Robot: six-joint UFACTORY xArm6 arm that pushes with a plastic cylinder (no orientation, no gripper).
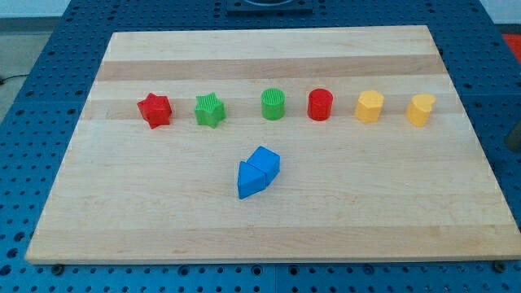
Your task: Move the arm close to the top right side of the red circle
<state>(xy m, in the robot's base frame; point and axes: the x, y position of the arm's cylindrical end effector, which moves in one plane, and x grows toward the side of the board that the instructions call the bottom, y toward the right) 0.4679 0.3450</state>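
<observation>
The red circle [320, 105] stands in a row of blocks across the upper middle of the wooden board [269, 220]. To its left are a green circle [273, 104], a green star [209, 110] and a red star [155, 111]. To its right are a yellow hexagon [369, 107] and a second yellow block [421, 109]. Two blue blocks touch each other below the row: a blue triangle [250, 181] and a blue block [265, 161] behind it. My tip shows in part at the view's right edge.
The board lies on a blue perforated table [32, 114]. My dark tip [514, 137] sits at the view's right edge, off the board. A dark base [269, 5] shows at the view's top edge.
</observation>
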